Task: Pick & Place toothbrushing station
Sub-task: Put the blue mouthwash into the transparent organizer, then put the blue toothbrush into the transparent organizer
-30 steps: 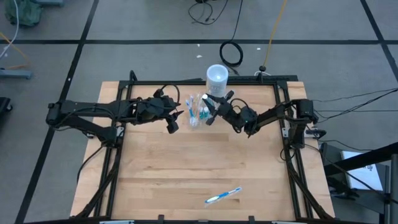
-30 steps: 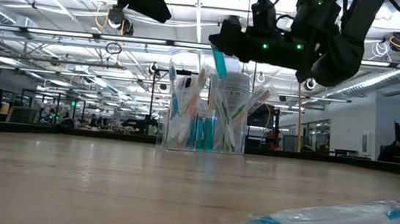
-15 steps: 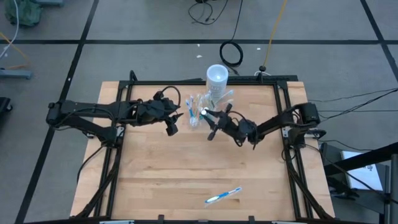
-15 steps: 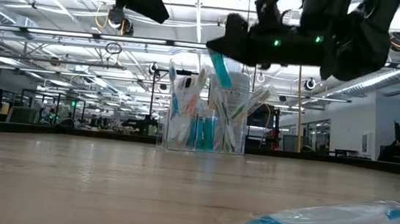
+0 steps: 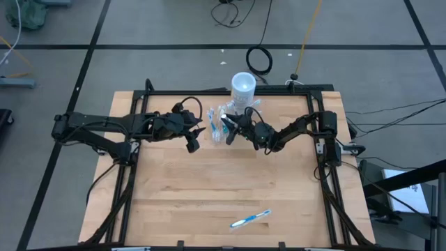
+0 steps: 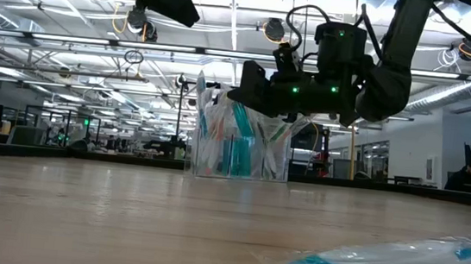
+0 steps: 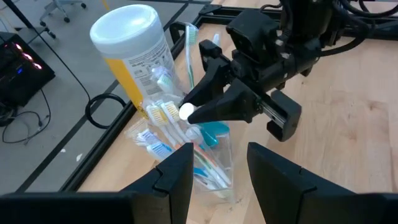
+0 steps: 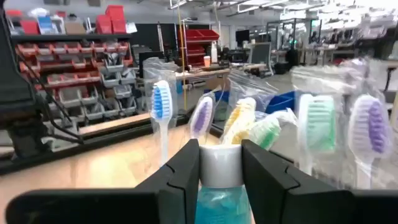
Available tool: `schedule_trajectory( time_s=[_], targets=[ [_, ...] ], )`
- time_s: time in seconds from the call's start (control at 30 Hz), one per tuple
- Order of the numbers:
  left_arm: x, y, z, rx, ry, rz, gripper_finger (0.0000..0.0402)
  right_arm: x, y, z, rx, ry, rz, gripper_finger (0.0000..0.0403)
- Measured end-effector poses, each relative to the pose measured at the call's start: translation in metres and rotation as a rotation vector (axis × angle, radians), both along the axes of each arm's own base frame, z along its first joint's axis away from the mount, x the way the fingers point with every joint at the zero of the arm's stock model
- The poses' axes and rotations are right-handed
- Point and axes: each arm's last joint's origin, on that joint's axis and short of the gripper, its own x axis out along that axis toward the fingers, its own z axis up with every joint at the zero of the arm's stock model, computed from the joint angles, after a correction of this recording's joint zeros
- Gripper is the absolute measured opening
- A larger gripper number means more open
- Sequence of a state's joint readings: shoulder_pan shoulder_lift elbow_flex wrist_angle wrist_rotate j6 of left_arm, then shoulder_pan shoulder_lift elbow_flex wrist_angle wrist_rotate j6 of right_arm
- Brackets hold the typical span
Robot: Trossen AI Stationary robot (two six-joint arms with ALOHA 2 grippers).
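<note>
My right gripper (image 7: 189,112) is pinched on a white-capped teal tube (image 8: 221,180), poised just over the toothbrushing station (image 5: 220,124), which stands directly ahead and below, brushes upright. My left gripper (image 5: 193,141) waits open just beside it, opposite, and the white canister (image 5: 242,88) stands close behind the station.

The light wooden bench (image 5: 209,181) with its black metal frame carries few things. Near its far edge stands the small clear plastic toothbrushing station (image 5: 219,123), packed with wrapped toothbrushes. Just behind it, at the far edge, stands the tall round white lidded canister (image 5: 242,88). Well apart from both, near the front edge, one blue-and-white toothbrush in a clear wrapper (image 5: 250,219) lies flat on the wood.
</note>
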State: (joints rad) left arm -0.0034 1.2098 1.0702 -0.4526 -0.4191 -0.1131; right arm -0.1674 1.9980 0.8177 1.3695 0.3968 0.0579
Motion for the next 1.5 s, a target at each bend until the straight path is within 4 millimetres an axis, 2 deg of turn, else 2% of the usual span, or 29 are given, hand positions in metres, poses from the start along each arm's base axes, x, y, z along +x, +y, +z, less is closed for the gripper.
schedule_trajectory(
  time_s=[0.23,0.5,0.83,1.17,1.37,1.5],
  targets=[
    [0.000,0.000,0.000,0.002,0.001,-0.002,0.0157,0.000,0.006,0.006,-0.090,-0.004,-0.062,0.0091],
    [0.000,0.000,0.000,0.002,0.002,-0.002,0.0157,0.000,0.005,0.000,-0.106,0.073,-0.067,0.0092],
    [0.000,0.000,0.000,0.001,0.002,-0.002,0.0157,0.000,0.001,0.000,-0.147,0.106,-0.058,0.0128],
    [0.000,0.000,0.000,0.000,0.002,-0.003,0.0157,0.000,0.001,0.000,-0.172,0.117,-0.057,0.0121],
    [0.000,0.000,0.000,-0.001,0.005,-0.002,0.0157,0.000,0.012,0.014,-0.262,0.169,-0.035,0.0135],
    [-0.001,0.000,-0.002,-0.004,0.025,-0.001,0.0157,-0.003,0.029,0.032,-0.305,0.242,0.068,0.0152]
  ],
)
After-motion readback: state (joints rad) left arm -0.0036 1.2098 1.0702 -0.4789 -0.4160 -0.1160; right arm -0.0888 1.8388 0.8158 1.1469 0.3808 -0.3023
